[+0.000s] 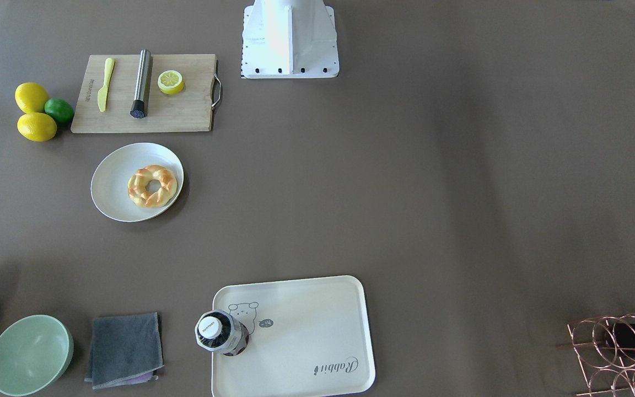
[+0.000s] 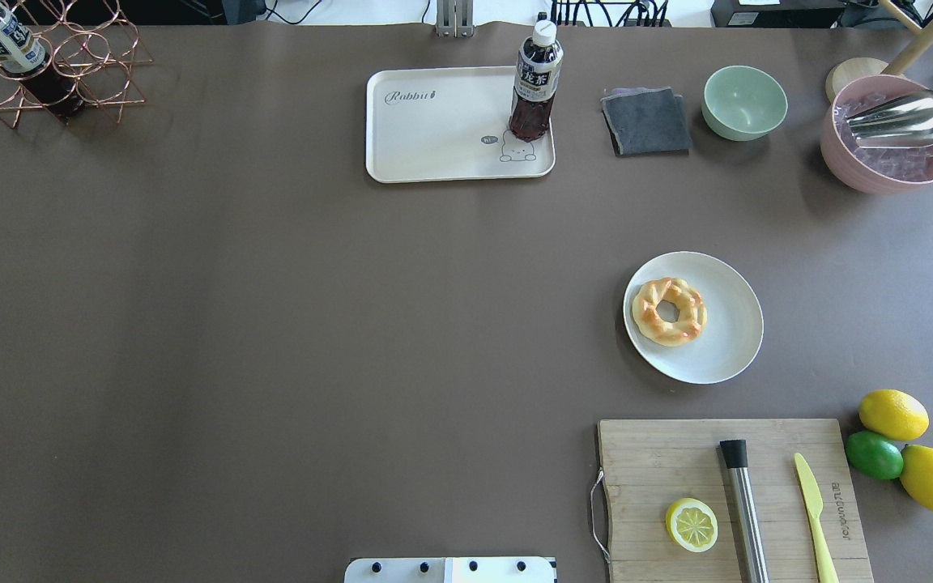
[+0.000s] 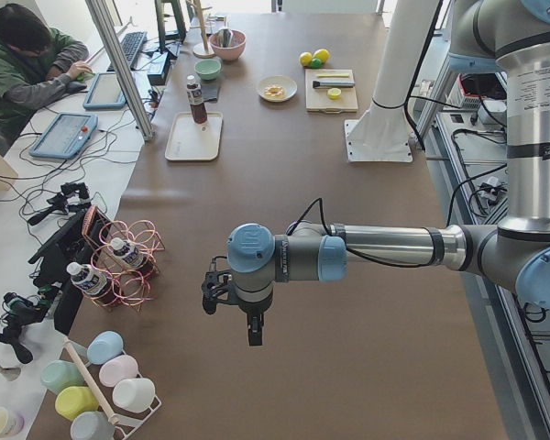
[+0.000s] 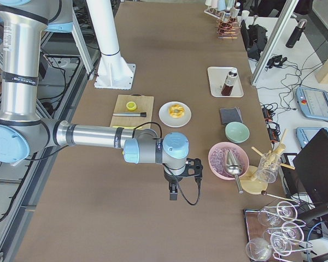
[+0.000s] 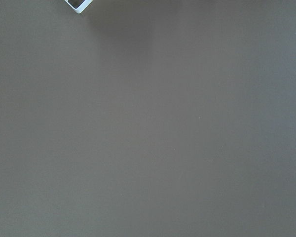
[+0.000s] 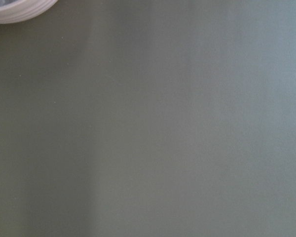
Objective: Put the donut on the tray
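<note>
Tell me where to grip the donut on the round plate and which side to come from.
Probably from straight above: the donut lies flat on the plate, so its sides sit low against the plate. Pinch across the ring's outer edges; the centre hole looks too small for a finger.

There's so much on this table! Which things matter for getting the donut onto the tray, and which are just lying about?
For the job: donut, lying on the white plate; tray, with a bottle standing by one edge.
Lying about: cutting board with lemon half, knife and steel rod; lemons; lime; green bowl; grey cloth; pink bowl.
</note>
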Action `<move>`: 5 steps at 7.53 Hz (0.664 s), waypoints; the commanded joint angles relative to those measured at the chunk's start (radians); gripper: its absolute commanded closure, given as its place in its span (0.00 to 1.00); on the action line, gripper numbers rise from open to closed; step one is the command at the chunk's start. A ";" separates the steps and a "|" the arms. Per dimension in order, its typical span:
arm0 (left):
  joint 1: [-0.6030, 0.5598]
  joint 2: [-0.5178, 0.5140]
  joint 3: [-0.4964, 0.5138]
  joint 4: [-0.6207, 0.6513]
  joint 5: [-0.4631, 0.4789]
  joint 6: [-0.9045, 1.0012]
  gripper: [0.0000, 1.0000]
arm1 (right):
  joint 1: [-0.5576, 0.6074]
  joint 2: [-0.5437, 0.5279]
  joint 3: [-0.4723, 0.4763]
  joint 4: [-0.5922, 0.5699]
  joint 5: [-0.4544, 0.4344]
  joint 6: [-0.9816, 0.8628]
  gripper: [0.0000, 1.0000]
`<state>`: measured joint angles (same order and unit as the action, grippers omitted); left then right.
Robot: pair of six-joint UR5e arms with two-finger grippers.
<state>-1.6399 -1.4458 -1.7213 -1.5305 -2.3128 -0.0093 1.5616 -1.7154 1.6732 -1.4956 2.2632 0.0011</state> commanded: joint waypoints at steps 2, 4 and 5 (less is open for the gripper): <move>-0.005 -0.004 -0.006 -0.002 0.001 0.002 0.01 | 0.000 0.000 0.000 0.000 -0.001 -0.001 0.00; -0.005 -0.002 -0.008 -0.004 0.003 0.005 0.01 | 0.000 0.000 0.000 0.000 0.001 -0.001 0.00; -0.005 -0.001 -0.006 -0.004 0.003 0.002 0.01 | 0.000 0.000 0.000 0.000 0.001 0.000 0.00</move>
<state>-1.6443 -1.4486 -1.7278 -1.5335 -2.3110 -0.0064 1.5616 -1.7151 1.6736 -1.4956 2.2639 0.0001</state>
